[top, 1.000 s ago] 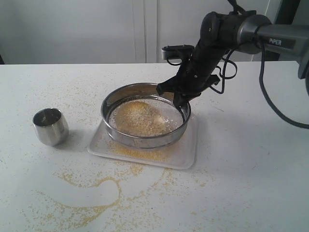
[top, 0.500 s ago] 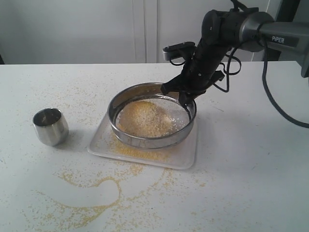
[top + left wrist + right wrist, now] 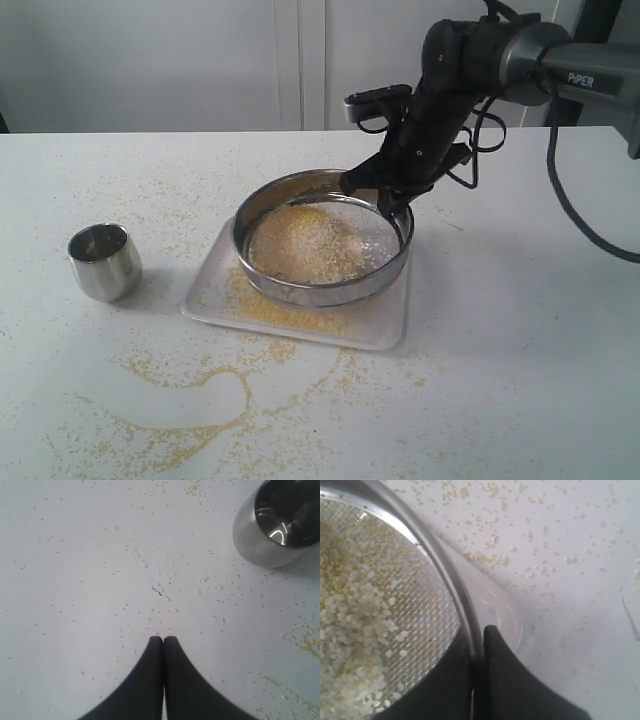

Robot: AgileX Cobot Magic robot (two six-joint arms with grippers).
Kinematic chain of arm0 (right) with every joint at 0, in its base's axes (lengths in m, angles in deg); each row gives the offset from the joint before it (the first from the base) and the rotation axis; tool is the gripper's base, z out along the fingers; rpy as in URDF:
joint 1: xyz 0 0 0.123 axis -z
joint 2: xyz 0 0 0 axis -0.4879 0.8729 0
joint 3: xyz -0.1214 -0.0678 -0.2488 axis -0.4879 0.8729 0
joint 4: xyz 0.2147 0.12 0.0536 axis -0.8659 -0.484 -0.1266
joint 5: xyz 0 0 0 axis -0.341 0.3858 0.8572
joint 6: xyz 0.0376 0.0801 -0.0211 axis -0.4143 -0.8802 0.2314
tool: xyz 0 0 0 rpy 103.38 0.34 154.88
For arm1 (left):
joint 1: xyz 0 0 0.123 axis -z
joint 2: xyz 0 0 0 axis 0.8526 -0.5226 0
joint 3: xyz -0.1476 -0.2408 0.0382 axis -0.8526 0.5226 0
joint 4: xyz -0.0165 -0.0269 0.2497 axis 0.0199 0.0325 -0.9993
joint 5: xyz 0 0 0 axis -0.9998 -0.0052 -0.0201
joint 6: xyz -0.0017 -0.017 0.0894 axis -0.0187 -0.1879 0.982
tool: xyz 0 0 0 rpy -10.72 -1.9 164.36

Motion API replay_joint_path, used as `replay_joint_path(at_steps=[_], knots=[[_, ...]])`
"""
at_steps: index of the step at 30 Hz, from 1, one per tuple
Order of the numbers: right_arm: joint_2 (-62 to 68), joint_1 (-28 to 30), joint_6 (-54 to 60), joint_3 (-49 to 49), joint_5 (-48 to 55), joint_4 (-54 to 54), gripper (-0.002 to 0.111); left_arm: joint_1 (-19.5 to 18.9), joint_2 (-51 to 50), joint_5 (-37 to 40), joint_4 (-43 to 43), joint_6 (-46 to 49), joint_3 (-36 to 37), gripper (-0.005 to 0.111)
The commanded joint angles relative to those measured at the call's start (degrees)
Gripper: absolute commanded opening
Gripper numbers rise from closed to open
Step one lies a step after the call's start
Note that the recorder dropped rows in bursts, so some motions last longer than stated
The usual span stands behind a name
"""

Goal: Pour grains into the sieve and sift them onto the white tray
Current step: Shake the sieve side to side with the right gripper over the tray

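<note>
With the right pincer [image 3: 388, 203] clamped on the upper-right rim of the sieve [image 3: 322, 292] — which sits mid-frame over the white tray [image 3: 375, 325], crowding its right edge — a hard shake could slip the rim loose or throw grains [image 3: 305, 245] onto the tabletop [image 3: 520, 350].

One sieve [image 3: 320, 293]; one white tray [image 3: 206, 296]; one small steel cup [image 3: 104, 262]; one table [image 3: 500, 340]; one robot arm [image 3: 455, 65] in the exterior view; two grippers across the wrist views, left gripper [image 3: 163, 640] and right gripper [image 3: 478, 634]; grains [image 3: 300, 245], way too many to count.
</note>
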Motion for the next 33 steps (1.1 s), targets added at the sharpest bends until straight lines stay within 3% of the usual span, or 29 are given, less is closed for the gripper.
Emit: replay_joint_path(at_steps=[1, 3, 6, 10, 13, 14, 17, 18, 22, 26, 27, 30, 31, 33], knots=[[-1.03, 0.1, 2.79, -0.12, -0.39, -4.0, 0.0, -0.3, 0.42, 0.52, 0.18, -0.03, -0.06, 0.0], [-1.03, 0.26, 4.81, -0.12, -0.57, -1.31, 0.0, -0.3, 0.42, 0.52, 0.18, -0.03, -0.06, 0.0], [-0.91, 1.45, -9.58, -0.12, -2.3, -1.87, 0.0, -0.3, 0.42, 0.52, 0.18, -0.03, -0.06, 0.0], [-0.91, 0.91, 8.88, -0.12, 1.85, -3.17, 0.0, -0.3, 0.42, 0.52, 0.18, -0.03, -0.06, 0.0], [-0.91, 1.88, -10.6, -0.12, -0.81, 0.26, 0.0, -0.3, 0.42, 0.52, 0.18, -0.03, -0.06, 0.0], [-0.91, 1.88, -11.88, -0.12, -0.94, -1.43, 0.0, -0.3, 0.42, 0.52, 0.18, -0.03, -0.06, 0.0], [-1.01, 1.19, 6.79, -0.12, 2.28, -7.64, 0.0, -0.3, 0.42, 0.52, 0.18, -0.03, -0.06, 0.0], [-1.01, 1.21, 7.57, -0.12, 2.05, -6.32, 0.0, -0.3, 0.42, 0.52, 0.18, -0.03, -0.06, 0.0], [-1.01, 2.09, -10.91, -0.12, -2.16, -3.63, 0.0, -0.3, 0.42, 0.52, 0.18, -0.03, -0.06, 0.0], [-1.01, 0.99, 11.21, -0.12, 2.71, -8.57, 0.0, -0.3, 0.42, 0.52, 0.18, -0.03, -0.06, 0.0], [-1.01, 0.99, 10.27, -0.12, 1.79, -6.41, 0.0, -0.3, 0.42, 0.52, 0.18, -0.03, -0.06, 0.0], [-0.9, 1.67, -10.91, -0.12, -3.15, -3.29, 0.0, -0.3, 0.42, 0.52, 0.18, -0.03, -0.06, 0.0], [-0.9, 1.67, -10.27, -0.12, -3.26, -5.62, 0.0, -0.3, 0.42, 0.52, 0.18, -0.03, -0.06, 0.0], [-0.9, 0.88, 4.7, -0.12, -1.11, -9.89, 0.0, -0.3, 0.42, 0.52, 0.18, -0.03, -0.06, 0.0]])
